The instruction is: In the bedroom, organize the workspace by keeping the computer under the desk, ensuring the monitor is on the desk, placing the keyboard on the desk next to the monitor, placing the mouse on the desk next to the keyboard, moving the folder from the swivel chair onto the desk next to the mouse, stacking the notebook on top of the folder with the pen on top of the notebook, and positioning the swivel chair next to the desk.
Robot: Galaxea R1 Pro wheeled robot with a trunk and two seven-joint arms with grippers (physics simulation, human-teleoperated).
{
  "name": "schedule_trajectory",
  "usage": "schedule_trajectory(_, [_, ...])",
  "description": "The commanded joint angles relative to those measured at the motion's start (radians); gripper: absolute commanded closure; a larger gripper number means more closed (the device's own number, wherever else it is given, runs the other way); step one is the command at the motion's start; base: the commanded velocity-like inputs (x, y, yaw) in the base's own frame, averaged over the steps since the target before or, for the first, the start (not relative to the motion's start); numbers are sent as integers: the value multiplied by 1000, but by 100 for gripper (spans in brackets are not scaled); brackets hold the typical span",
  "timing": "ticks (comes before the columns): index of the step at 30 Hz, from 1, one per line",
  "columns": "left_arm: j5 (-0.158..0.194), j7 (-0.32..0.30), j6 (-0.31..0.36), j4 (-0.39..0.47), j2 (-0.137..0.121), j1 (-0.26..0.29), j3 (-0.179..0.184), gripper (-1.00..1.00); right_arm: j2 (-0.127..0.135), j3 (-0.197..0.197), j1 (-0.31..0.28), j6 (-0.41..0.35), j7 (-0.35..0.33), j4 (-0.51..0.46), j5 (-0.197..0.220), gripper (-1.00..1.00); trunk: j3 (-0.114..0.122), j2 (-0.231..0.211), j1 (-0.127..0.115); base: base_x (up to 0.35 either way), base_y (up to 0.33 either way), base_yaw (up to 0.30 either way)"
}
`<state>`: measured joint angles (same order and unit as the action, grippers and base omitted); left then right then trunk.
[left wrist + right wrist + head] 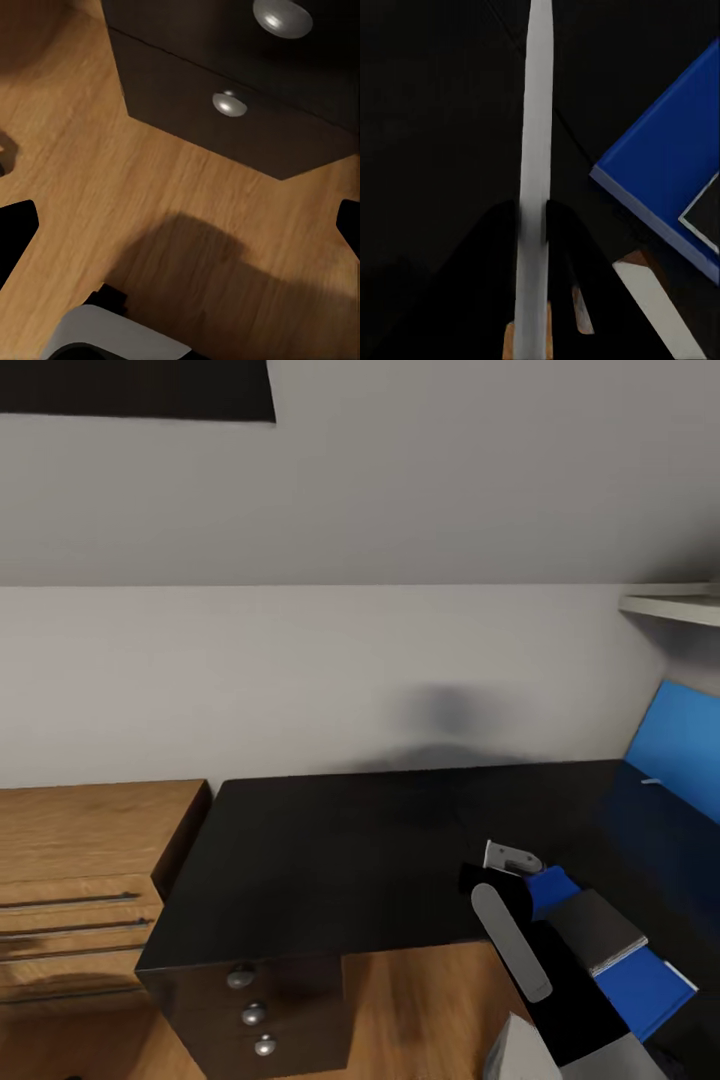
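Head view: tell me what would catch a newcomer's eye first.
The glossy black desk fills the middle, against the pale wall, with wooden drawers at its left. At its near right edge lies the bright blue folder with the dark grey notebook on top. Beside them, the right gripper pinches the white pen between its fingers.

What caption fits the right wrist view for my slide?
Right end effector shut on the pen, above the black desk, beside the blue folder.

No writing, label, brand, number or sign can be read anywhere: the folder (640, 980), notebook (600, 928), bench (350, 850) and drawer fronts are all plain.
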<state>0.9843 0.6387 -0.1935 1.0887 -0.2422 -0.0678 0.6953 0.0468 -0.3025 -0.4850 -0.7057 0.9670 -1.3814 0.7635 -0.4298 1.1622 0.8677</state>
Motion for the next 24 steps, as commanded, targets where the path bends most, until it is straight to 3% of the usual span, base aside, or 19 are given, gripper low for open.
schedule_trajectory(1, [10,3,-7,2,-1,0,3,-100,4,-2,-1,-2,5,4,8,100,-1,1,0,0,0,-297])
schedule_trajectory(18, [10,4,-7,2,-2,0,3,-100,49,-3,-1,-4,-6,21,11,100,-1,1,0,0,0,-297])
schedule_trajectory(24, [10,4,-7,2,-2,0,3,-100,64,-3,-1,-4,-63,22,7,100,-1,1,0,0,0,-297])
